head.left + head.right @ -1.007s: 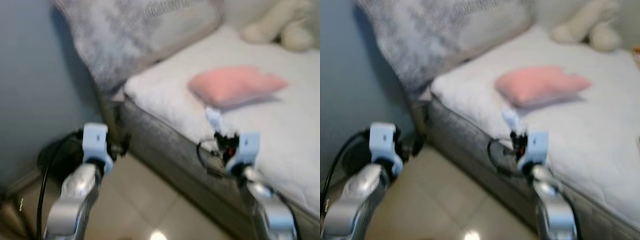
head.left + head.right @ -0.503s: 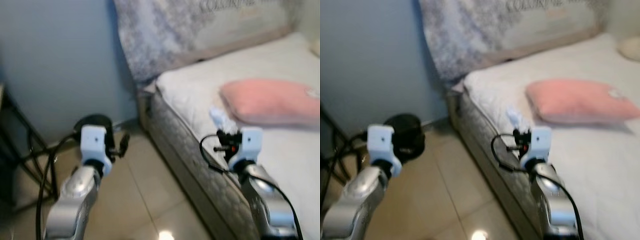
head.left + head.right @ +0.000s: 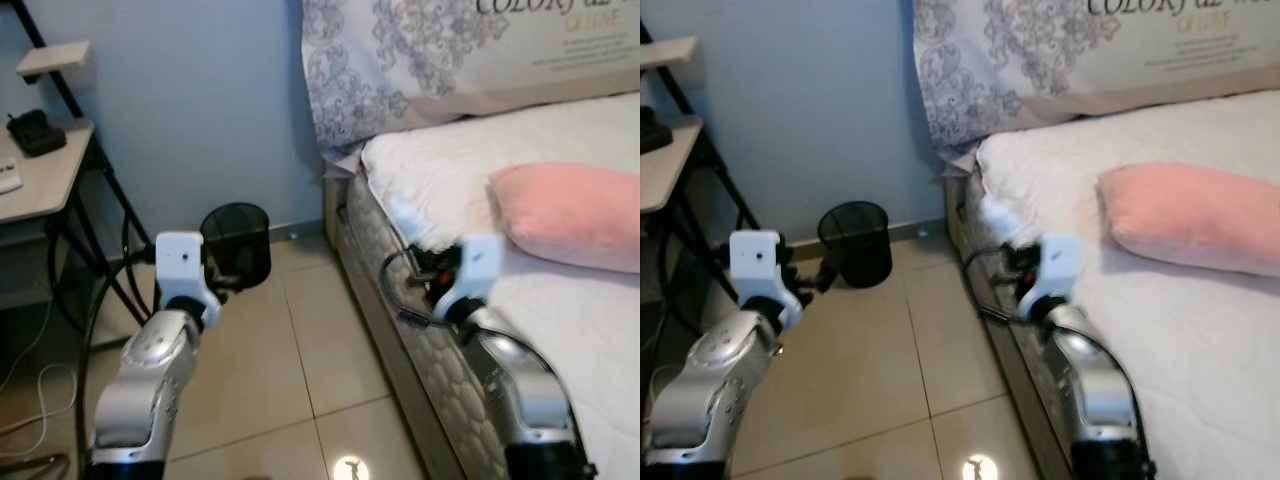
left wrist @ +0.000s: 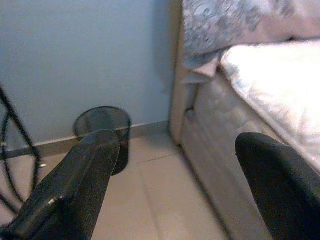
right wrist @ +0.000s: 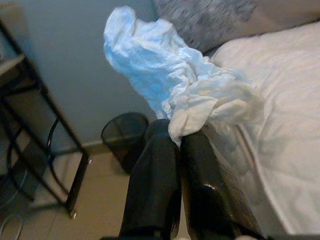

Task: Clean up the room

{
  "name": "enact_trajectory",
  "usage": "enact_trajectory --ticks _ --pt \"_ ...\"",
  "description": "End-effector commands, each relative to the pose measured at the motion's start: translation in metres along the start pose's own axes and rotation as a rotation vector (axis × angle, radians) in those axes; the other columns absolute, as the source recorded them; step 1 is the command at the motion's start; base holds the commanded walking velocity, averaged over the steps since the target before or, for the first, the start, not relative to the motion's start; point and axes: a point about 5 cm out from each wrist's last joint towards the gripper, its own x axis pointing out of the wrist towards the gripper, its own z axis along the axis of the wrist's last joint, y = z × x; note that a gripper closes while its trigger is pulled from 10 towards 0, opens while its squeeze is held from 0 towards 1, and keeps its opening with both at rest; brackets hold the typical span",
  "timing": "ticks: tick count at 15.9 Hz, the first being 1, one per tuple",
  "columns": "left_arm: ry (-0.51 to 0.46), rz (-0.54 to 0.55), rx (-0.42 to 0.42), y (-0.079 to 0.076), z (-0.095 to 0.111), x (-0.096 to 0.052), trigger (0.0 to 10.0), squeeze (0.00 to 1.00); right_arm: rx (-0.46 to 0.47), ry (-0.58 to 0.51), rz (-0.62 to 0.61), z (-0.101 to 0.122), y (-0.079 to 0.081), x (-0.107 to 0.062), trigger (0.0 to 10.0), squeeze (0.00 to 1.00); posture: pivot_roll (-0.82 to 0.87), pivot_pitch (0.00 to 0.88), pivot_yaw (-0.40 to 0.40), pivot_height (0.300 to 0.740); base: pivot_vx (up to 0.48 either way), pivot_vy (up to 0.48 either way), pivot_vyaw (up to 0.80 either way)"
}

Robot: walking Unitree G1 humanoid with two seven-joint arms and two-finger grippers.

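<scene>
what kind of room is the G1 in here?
Most likely a bedroom. A bed with a white quilted mattress stands against a blue wall, with a pink pillow on it and a large patterned pillow at its head. A black mesh wastebasket sits on the tiled floor beside a small desk.

Large pillow (image 3: 470,55) leaning at far right, head of the bed: dark print is showing across its upper part, cut off by the frame edge. Reading as "COLOR…", slanted capitals, remainder unclear. Beneath it, a smaller orange word and a line of fine print, too small to read. No other lettering is showing legibly.
</scene>
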Motion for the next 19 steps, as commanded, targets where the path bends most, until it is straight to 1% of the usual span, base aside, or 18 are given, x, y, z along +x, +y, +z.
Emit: enact_trajectory --ticks 1,2,3,4,5,8,9,10,11,12,13,14,15,16,17,18,19 --pt "0.002 0.023 0.028 0.004 -0.002 0.000 10.0 0.00 -0.007 -0.005 0.008 0.001 0.001 0.001 10.0 0.00 -0.05 0.000 0.051 0.740 0.000 0.000 0.00" --pt "-0.024 0.029 0.050 0.005 0.001 0.001 10.0 0.00 0.008 -0.008 -0.009 0.002 -0.001 0.004 10.0 0.00 -0.05 0.000 0.051 0.740 0.000 0.000 0.00" --pt "-0.039 0.017 -0.008 0.000 0.009 0.006 10.0 0.00 0.066 -0.017 -0.057 0.009 -0.006 0.014 10.0 0.00 -0.05 0.000 0.047 0.740 0.000 0.000 0.00" --pt "-0.055 -0.018 -0.077 -0.005 0.016 0.010 10.0 0.00 0.074 -0.019 -0.058 0.015 -0.007 0.022 10.0 0.00 -0.05 0.000 0.044 0.740 0.000 0.000 0.00" --pt "-0.061 -0.013 -0.062 -0.005 0.016 0.013 10.0 0.00 0.047 -0.031 -0.041 0.020 -0.006 0.026 10.0 0.00 -0.06 0.000 0.034 0.740 0.000 0.000 0.00" --pt "-0.032 0.011 -0.029 -0.003 0.009 0.014 10.0 0.00 0.042 -0.047 -0.031 0.026 -0.005 0.028 10.0 0.00 -0.07 0.000 0.034 0.740 0.000 0.000 0.00" --pt "-0.016 0.022 -0.041 -0.001 0.008 0.015 10.0 0.00 0.050 -0.058 -0.039 0.028 -0.007 0.028 10.0 0.00 -0.07 0.000 0.034 0.740 0.000 0.000 0.00" --pt "-0.010 0.019 -0.047 -0.001 0.008 0.016 10.0 0.00 0.052 -0.060 -0.044 0.028 -0.008 0.028 10.0 0.00 -0.07 0.000 0.035 0.740 0.000 0.000 0.00" --pt "-0.014 0.014 -0.045 -0.002 0.010 0.020 10.0 0.00 0.030 -0.055 -0.057 0.029 -0.009 0.027 10.0 0.00 -0.07 0.000 0.037 0.740 0.000 0.000 0.00" --pt "-0.040 0.021 -0.002 -0.001 0.013 0.020 10.0 0.00 0.045 -0.065 -0.056 0.029 -0.009 0.025 10.0 0.00 -0.07 0.000 0.040 0.740 0.000 0.000 0.00" --pt "-0.051 0.022 0.031 -0.002 0.013 0.019 10.0 0.00 0.037 -0.069 -0.043 0.026 -0.007 0.021 10.0 0.00 -0.07 0.000 0.047 0.740 0.000 0.000 0.00" --pt "-0.043 0.018 0.026 -0.002 0.011 0.019 10.0 0.00 0.020 -0.065 -0.034 0.023 -0.006 0.020 10.0 0.00 -0.07 0.000 0.047 0.740 0.000 0.000 0.00" --pt "-0.063 0.010 0.027 -0.004 0.010 0.017 10.0 0.00 -0.007 -0.021 -0.009 0.009 -0.003 0.014 10.0 0.00 -0.06 0.000 0.055 0.740 0.000 0.000 0.64" --pt "-0.075 -0.020 -0.003 -0.007 0.012 0.014 10.0 0.00 -0.012 0.003 0.034 0.001 0.004 0.009 10.0 0.00 -0.05 0.000 0.057 0.740 0.000 0.000 0.80" --pt "-0.071 -0.015 0.032 -0.007 0.012 0.013 10.0 0.00 -0.019 0.009 0.057 -0.002 0.007 0.007 10.0 0.00 -0.05 0.000 0.056 0.740 0.000 0.000 0.80" --pt "-0.049 -0.026 0.031 -0.007 0.009 0.012 10.0 0.00 -0.018 0.016 0.080 -0.005 0.011 0.004 10.0 0.00 -0.05 0.000 0.054 0.740 0.000 0.000 0.80" --pt "-0.053 -0.026 0.041 -0.007 0.008 0.011 10.0 0.00 -0.013 0.021 0.094 -0.007 0.013 0.003 10.0 0.00 -0.04 0.000 0.052 0.740 0.000 0.000 0.80"
